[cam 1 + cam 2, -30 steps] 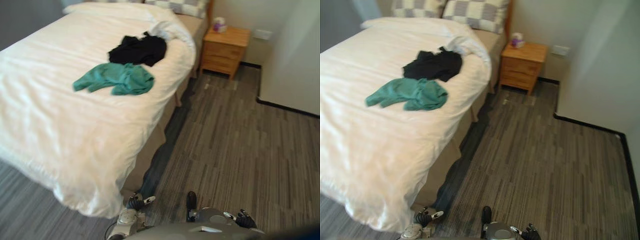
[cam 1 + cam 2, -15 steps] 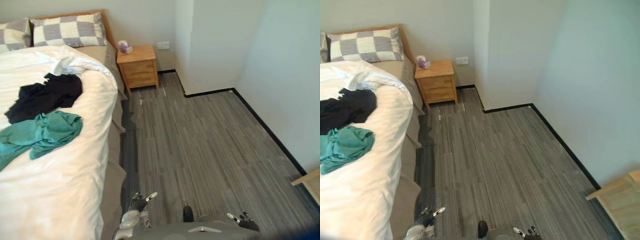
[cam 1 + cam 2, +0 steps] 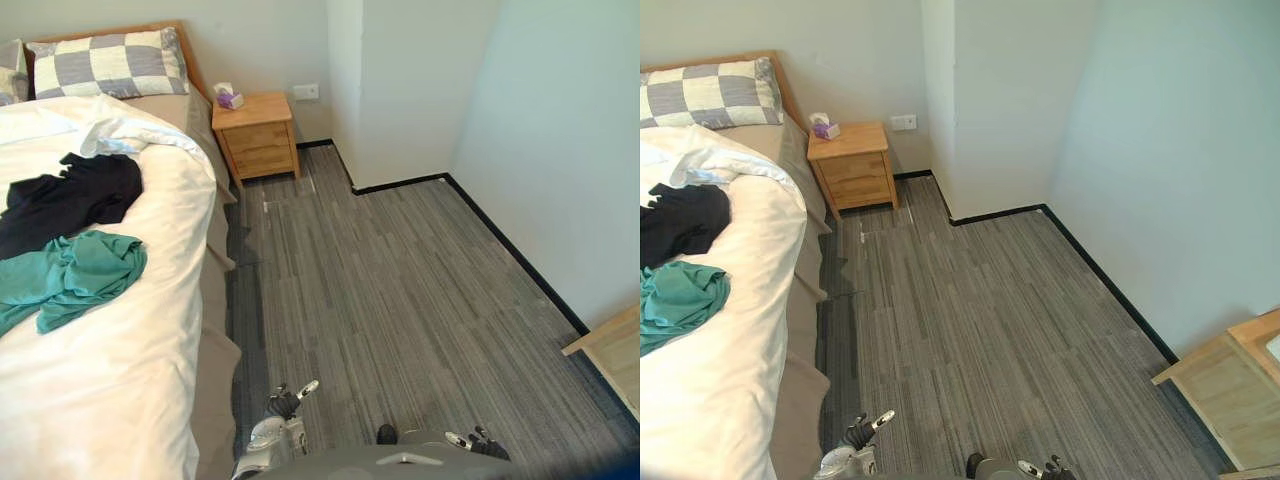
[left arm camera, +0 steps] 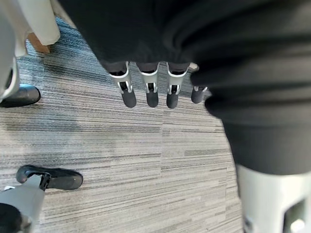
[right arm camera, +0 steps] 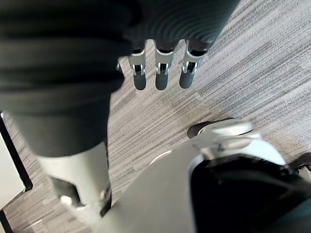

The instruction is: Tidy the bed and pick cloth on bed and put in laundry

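A black cloth [image 3: 72, 196] and a teal cloth [image 3: 78, 277] lie crumpled side by side on the white duvet of the bed [image 3: 120, 380], at the left of the eye views. My left hand [image 3: 284, 402] hangs low by the bed's corner, its fingers [image 4: 148, 90] straight over the floor and holding nothing. My right hand [image 3: 471, 439] hangs low on the other side, its fingers [image 5: 160, 74] straight and empty too. Both hands are far from the cloths.
A checked pillow [image 3: 105, 63] lies at the bed's head. A wooden nightstand [image 3: 258, 140] with a tissue box [image 3: 229, 96] stands beside it. Grey striped floor [image 3: 400, 290] runs to the walls. A light wooden piece of furniture [image 3: 1230, 385] juts in at the lower right.
The whole picture has swung to the right, so the camera has turned: the bed now sits at the left edge and more floor and wall show. Both hands stay hanging low.
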Tool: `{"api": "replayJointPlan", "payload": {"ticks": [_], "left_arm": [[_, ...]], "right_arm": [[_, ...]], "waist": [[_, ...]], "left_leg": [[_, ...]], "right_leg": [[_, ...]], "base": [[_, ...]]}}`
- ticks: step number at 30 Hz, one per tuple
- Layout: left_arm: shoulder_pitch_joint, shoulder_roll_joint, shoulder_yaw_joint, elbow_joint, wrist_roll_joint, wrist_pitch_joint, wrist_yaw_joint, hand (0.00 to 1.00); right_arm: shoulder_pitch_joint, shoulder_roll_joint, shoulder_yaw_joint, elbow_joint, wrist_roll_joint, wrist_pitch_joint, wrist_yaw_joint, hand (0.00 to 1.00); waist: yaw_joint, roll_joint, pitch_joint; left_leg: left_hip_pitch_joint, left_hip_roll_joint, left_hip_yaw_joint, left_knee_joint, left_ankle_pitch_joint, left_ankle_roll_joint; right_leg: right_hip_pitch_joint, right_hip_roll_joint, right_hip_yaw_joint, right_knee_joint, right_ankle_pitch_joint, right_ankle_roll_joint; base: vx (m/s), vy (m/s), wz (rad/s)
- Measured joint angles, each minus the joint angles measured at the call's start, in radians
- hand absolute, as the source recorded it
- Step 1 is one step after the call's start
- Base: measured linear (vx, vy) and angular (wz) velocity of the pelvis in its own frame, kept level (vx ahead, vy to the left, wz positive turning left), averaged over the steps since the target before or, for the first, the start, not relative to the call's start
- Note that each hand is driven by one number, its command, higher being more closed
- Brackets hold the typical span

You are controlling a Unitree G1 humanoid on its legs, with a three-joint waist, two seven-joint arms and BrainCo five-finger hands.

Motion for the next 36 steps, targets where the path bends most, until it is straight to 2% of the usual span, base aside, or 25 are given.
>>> {"api": "replayJointPlan", "payload": {"ticks": [2,3,9,14,15,17,20,22,23,24,25,26,27,28,29,30,32,35,36], "left_arm": [[0.0,0.001,0.002,-0.001,0.0,0.005,0.0,0.0],[-0.026,0.022,-0.01,0.048,0.0,0.024,0.0,0.0],[-0.026,0.022,-0.006,0.048,0.0,0.024,-0.003,0.0],[-0.023,0.026,0.045,0.046,-0.022,0.027,-0.048,0.0],[-0.022,0.027,0.067,0.045,-0.022,0.027,-0.063,0.0],[-0.022,0.027,0.086,0.044,-0.019,0.027,-0.076,0.0],[0.009,0.032,0.131,0.042,-0.017,0.026,-0.097,0.0],[0.031,0.045,0.155,0.035,-0.022,0.025,-0.094,0.0],[0.043,0.052,0.16,0.009,-0.02,0.02,-0.088,0.0],[0.05,0.053,0.162,-0.008,-0.021,0.015,-0.083,0.0],[0.051,0.052,0.173,-0.017,-0.022,0.013,-0.082,0.0],[0.06,0.049,0.188,-0.036,-0.021,0.004,-0.076,0.0],[0.068,0.057,0.19,-0.042,-0.022,0.001,-0.07,0.0],[0.072,0.057,0.189,-0.056,-0.022,-0.01,-0.071,0.0],[0.073,0.048,0.188,-0.071,-0.021,-0.012,-0.072,0.0],[0.073,0.045,0.187,-0.073,-0.021,-0.016,-0.073,0.0],[0.072,0.041,0.187,-0.079,-0.022,-0.019,-0.078,0.0],[0.071,0.047,0.188,-0.081,-0.055,-0.019,-0.087,0.0],[0.071,0.048,0.188,-0.081,-0.063,-0.017,-0.088,0.0]], "right_arm": [[-0.001,-0.001,0.007,0.0,0.0,0.0,-0.003,0.0],[-0.038,-0.035,0.042,0.034,0.0,0.021,-0.012,0.0],[-0.035,-0.035,0.042,0.034,0.007,0.018,-0.012,0.0],[-0.017,-0.029,0.029,0.038,0.073,-0.035,0.001,0.0],[-0.011,-0.022,0.01,0.037,0.09,-0.053,0.006,0.0],[0.009,-0.011,-0.023,0.037,0.123,-0.08,0.015,0.0],[0.017,0.011,-0.079,0.038,0.152,-0.111,0.034,0.0],[0.012,0.024,-0.093,0.037,0.15,-0.115,0.03,0.0],[0.003,0.027,-0.095,0.035,0.133,-0.112,0.027,0.0],[0.0,0.026,-0.091,0.028,0.11,-0.108,0.027,0.0],[0.002,0.025,-0.082,0.022,0.11,-0.108,0.027,0.0],[0.003,0.017,-0.061,0.013,0.102,-0.106,0.028,0.0],[-0.002,0.013,-0.047,0.009,0.101,-0.105,0.028,0.0],[-0.012,0.011,-0.041,-0.005,0.09,-0.105,0.028,0.0],[-0.031,0.012,-0.041,-0.001,0.074,-0.106,0.028,0.0],[-0.038,0.013,-0.038,-0.001,0.071,-0.106,0.028,0.0],[-0.06,0.022,-0.037,-0.001,0.071,-0.11,0.03,0.0],[-0.069,0.046,-0.038,-0.002,0.07,-0.111,0.028,0.0],[-0.069,0.053,-0.037,-0.002,0.07,-0.112,0.028,0.0]], "waist": [[0.004,-0.001,0.0],[0.008,0.037,0.012],[0.009,0.038,0.014],[0.015,0.032,0.028],[0.018,0.045,0.03],[0.036,0.051,0.034],[0.039,0.058,0.036],[0.044,0.046,0.039],[0.042,0.036,0.046],[0.042,0.033,0.052],[0.042,0.032,0.053],[0.045,0.025,0.05],[0.055,0.018,0.053],[0.059,0.02,0.053],[0.062,0.018,0.054],[0.067,0.016,0.055],[0.071,0.013,0.057],[0.07,-0.004,0.062],[0.071,-0.007,0.063]], "left_leg": [[-0.001,0.001,0.0,-0.003,0.0,0.0],[-0.021,0.034,-0.094,-0.031,-0.046,-0.027],[-0.021,0.039,-0.102,-0.044,-0.046,-0.027],[-0.056,0.048,-0.121,-0.045,-0.047,-0.028],[-0.062,0.054,-0.125,-0.045,-0.047,-0.028],[-0.068,0.068,-0.127,-0.044,-0.048,-0.031],[-0.07,0.102,-0.117,-0.03,-0.048,-0.05],[-0.102,0.116,-0.075,0.066,-0.046,-0.051],[-0.143,0.142,-0.056,0.189,-0.046,-0.051],[-0.206,0.184,-0.056,0.379,-0.036,-0.042],[-0.242,0.204,-0.061,0.48,-0.01,-0.024],[-0.319,0.237,-0.093,0.663,0.085,0.02],[-0.358,0.239,-0.121,0.736,0.069,0.015],[-0.422,0.221,-0.167,0.838,0.014,0.001],[-0.465,0.197,-0.176,0.874,-0.03,-0.003],[-0.479,0.187,-0.171,0.865,-0.048,-0.004],[-0.512,0.14,-0.128,0.723,-0.088,-0.003],[-0.524,0.074,-0.076,0.439,-0.063,0.013],[-0.525,0.05,-0.071,0.308,-0.01,0.023]], "right_leg": [[0.017,0.002,-0.001,-0.046,0.019,0.002],[0.001,0.038,-0.082,-0.079,0.076,-0.032],[0.006,0.038,-0.087,-0.079,0.077,-0.031],[-0.009,0.032,-0.14,-0.079,0.064,-0.032],[-0.011,0.034,-0.153,-0.078,0.058,-0.032],[-0.015,0.039,-0.184,-0.078,0.045,-0.036],[-0.019,0.061,-0.231,-0.077,0.009,-0.043],[-0.015,0.06,-0.244,-0.067,-0.017,-0.048],[-0.015,0.051,-0.245,-0.031,-0.048,-0.056],[-0.015,0.045,-0.245,0.024,-0.091,-0.06],[-0.011,0.042,-0.242,0.05,-0.108,-0.062],[0.002,0.039,-0.207,0.083,-0.135,-0.062],[0.012,0.039,-0.184,0.093,-0.142,-0.072],[0.031,0.035,-0.149,0.105,-0.154,-0.088],[0.057,0.034,-0.12,0.101,-0.151,-0.088],[0.069,0.032,-0.108,0.096,-0.151,-0.087],[0.115,0.027,-0.07,0.067,-0.152,-0.079],[0.166,-0.005,-0.032,0.031,-0.168,-0.05],[0.179,-0.027,-0.023,0.023,-0.181,-0.029]], "base": [[-0.06,-0.024,-0.11],[-0.03,-0.007,-0.04],[0.0,0.0,0.03],[0.05,0.034,0.21],[0.09,0.038,0.19],[0.14,0.028,0.16],[0.15,0.011,0.14],[0.17,-0.007,-0.07],[0.17,-0.061,-0.04],[0.18,-0.071,-0.04],[0.21,-0.07,-0.19],[0.2,-0.032,-0.34],[0.32,-0.024,-0.62],[0.34,0.002,-0.77],[0.35,0.003,-0.82],[0.3,0.028,-0.84],[0.29,0.086,-0.73],[0.29,0.153,-0.34],[0.21,0.14,-0.17]]}}
